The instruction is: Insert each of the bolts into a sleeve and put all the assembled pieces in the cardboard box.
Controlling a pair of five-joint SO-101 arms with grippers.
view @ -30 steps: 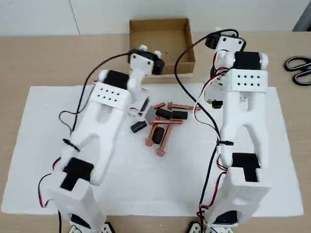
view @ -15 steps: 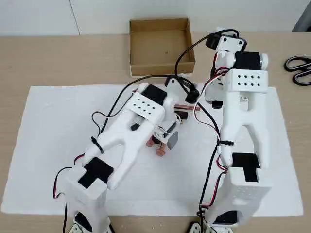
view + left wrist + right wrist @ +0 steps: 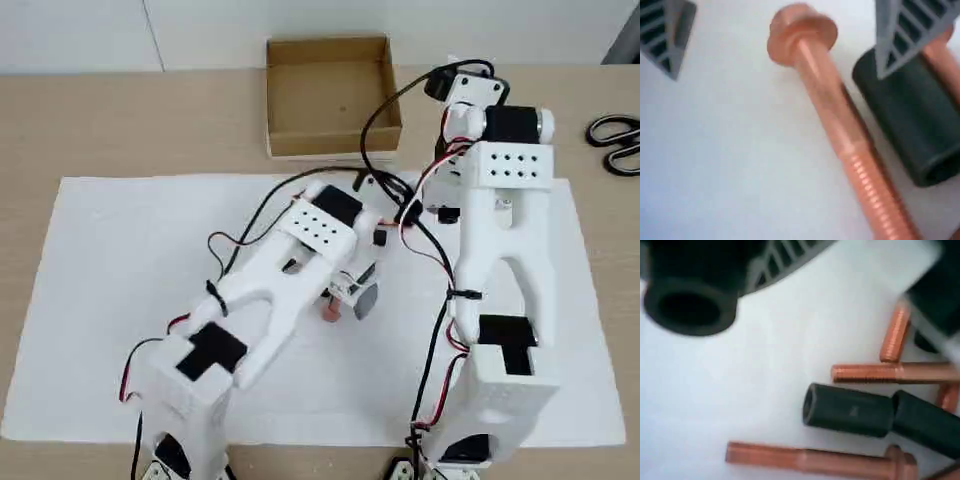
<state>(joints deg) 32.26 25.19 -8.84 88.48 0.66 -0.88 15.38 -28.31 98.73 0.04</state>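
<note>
Two pincers sit close together over the middle of the white sheet [image 3: 150, 280]. Left pincer [image 3: 777, 67] gapes wide around a bolt [image 3: 832, 120] lying flat, one fingertip [image 3: 900, 30] above a sleeve [image 3: 912, 130] just beside that bolt. Right pincer [image 3: 715, 275] grips a raised sleeve [image 3: 687, 305] over loose bolts [image 3: 810, 460] and loose sleeves [image 3: 847, 412]. We see the cardboard box [image 3: 320, 100] just past the sheet's far edge, and scissors [image 3: 612, 142] at the right edge of the surface [image 3: 100, 120].
</note>
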